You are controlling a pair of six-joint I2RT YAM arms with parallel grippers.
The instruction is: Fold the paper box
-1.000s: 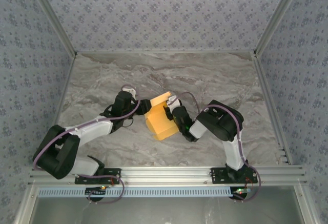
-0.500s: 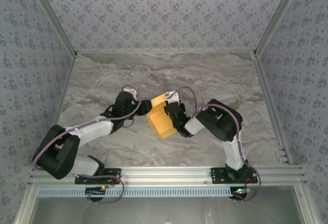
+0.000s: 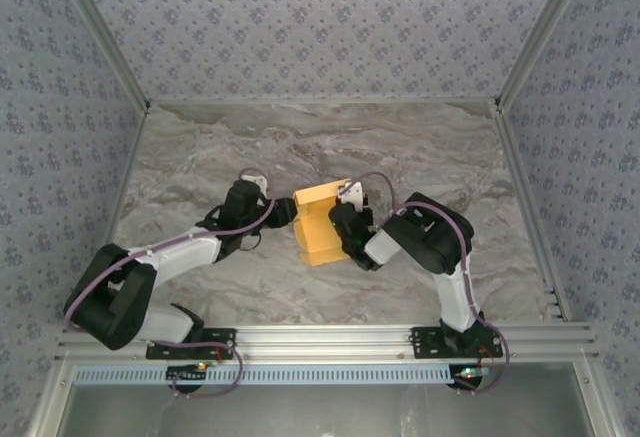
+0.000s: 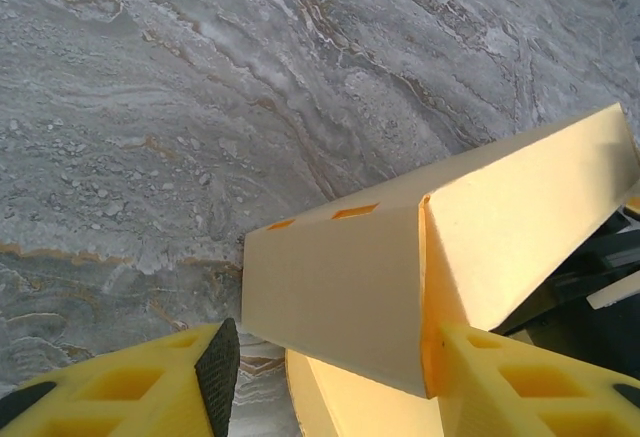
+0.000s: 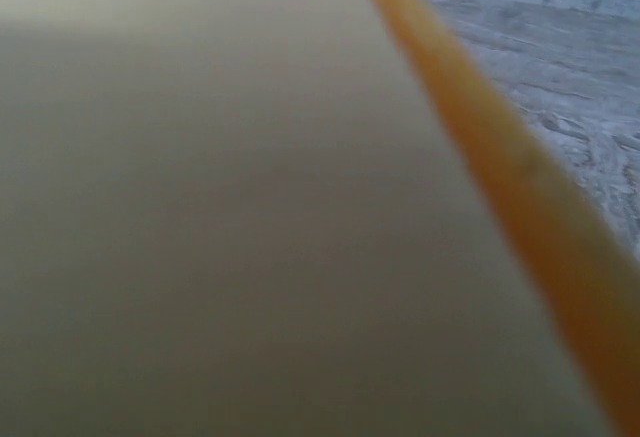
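The paper box (image 3: 318, 235), orange-yellow card partly folded into a squarish shape, sits mid-table between both arms. My left gripper (image 3: 284, 215) reaches its left side. In the left wrist view, a box (image 4: 340, 277) wall with two slots lies between my yellow fingers (image 4: 500, 382). The right finger touches the wall's edge, while the left black pad (image 4: 217, 362) stands apart from it, so the left gripper (image 4: 330, 362) is open. My right gripper (image 3: 343, 221) presses into the box's right side. In the right wrist view, blurred card (image 5: 250, 207) hides its fingers.
The marble table (image 3: 200, 157) is bare around the box. Patterned walls (image 3: 320, 27) and metal rails (image 3: 520, 187) close it in on three sides. The arm bases stand on the front rail (image 3: 330, 337).
The right gripper has shifted slightly right and up, and the box has turned squarer with its top flap swung right. The left arm has barely moved.
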